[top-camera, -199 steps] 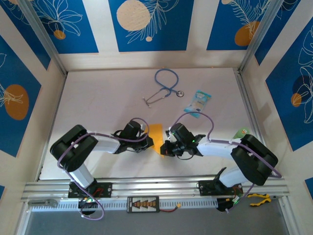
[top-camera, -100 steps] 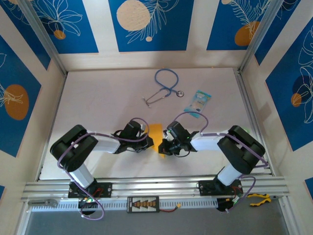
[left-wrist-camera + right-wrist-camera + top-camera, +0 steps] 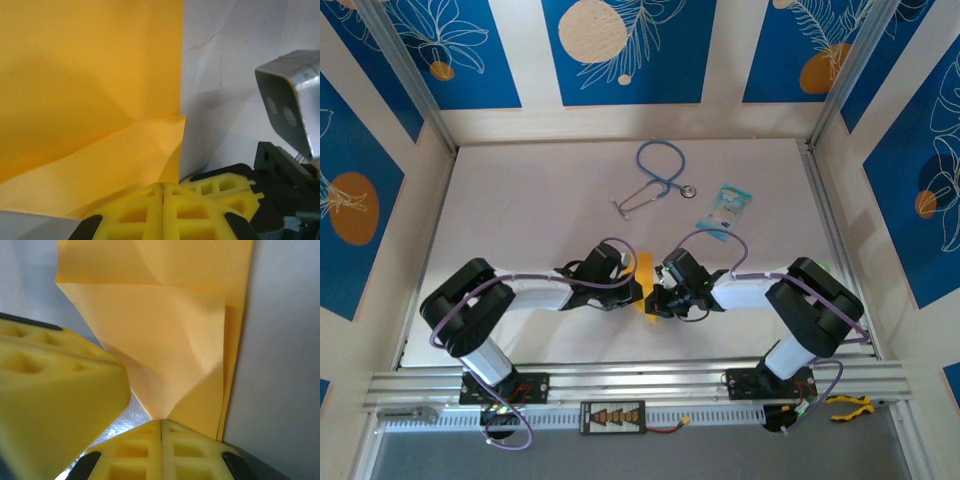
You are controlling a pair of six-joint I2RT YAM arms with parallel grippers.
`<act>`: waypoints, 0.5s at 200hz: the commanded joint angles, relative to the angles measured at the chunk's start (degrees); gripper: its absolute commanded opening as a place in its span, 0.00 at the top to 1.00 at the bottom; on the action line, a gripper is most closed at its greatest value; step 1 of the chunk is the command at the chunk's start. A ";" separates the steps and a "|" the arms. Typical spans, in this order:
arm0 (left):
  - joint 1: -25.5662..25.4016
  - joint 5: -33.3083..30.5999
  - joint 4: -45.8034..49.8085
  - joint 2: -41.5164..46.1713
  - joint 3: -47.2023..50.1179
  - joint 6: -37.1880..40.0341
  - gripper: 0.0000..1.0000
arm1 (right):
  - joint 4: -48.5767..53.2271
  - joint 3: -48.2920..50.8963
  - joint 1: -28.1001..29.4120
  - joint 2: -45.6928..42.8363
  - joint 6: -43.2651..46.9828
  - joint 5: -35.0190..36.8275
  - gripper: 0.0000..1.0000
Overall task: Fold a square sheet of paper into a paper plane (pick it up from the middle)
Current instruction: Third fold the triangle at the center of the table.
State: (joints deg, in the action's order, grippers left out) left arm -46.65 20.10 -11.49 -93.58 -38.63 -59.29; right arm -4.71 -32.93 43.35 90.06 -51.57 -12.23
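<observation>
The orange-yellow sheet of paper (image 3: 644, 270) lies folded into a narrow strip near the table's front, between the two grippers. My left gripper (image 3: 632, 292) reaches over its left side and my right gripper (image 3: 656, 298) meets it from the right. In the left wrist view a raised flap of the sheet (image 3: 90, 90) runs down to the shut left gripper (image 3: 162, 192), with the right gripper's fingers (image 3: 225, 187) just beside it. In the right wrist view the sheet (image 3: 165, 340) puckers into the shut right gripper (image 3: 161, 427). A paper plane as such is out of view.
A blue stethoscope (image 3: 655, 180) and a light-blue printed packet (image 3: 725, 208) lie farther back on the white table (image 3: 520, 200). A metal rail (image 3: 640, 380) runs along the near edge. Walls close both sides.
The left gripper has moved right over the paper, so less of the orange strip shows. The right gripper shifted left earlier and has held there since.
</observation>
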 commanded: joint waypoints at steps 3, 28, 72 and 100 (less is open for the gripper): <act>-1.22 -1.10 1.16 -1.24 0.64 -0.61 1.00 | 5.50 1.45 -0.46 0.11 -0.14 2.48 1.00; -1.51 -2.22 1.20 -2.76 1.10 -1.23 1.00 | 5.33 1.70 -0.64 0.11 -0.18 2.39 1.00; -0.86 -5.17 0.86 -3.36 3.12 -1.01 1.00 | 5.24 2.67 -0.81 -0.06 -0.28 2.54 1.00; 0.97 -5.16 -0.03 -3.16 3.51 0.61 1.00 | 5.23 3.30 -0.90 -0.05 -0.37 2.82 1.00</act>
State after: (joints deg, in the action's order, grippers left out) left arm -46.89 17.28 -13.91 -95.57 -36.93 -60.05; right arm -5.41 -32.16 43.07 89.65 -51.59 -12.23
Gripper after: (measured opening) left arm 0.048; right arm 0.057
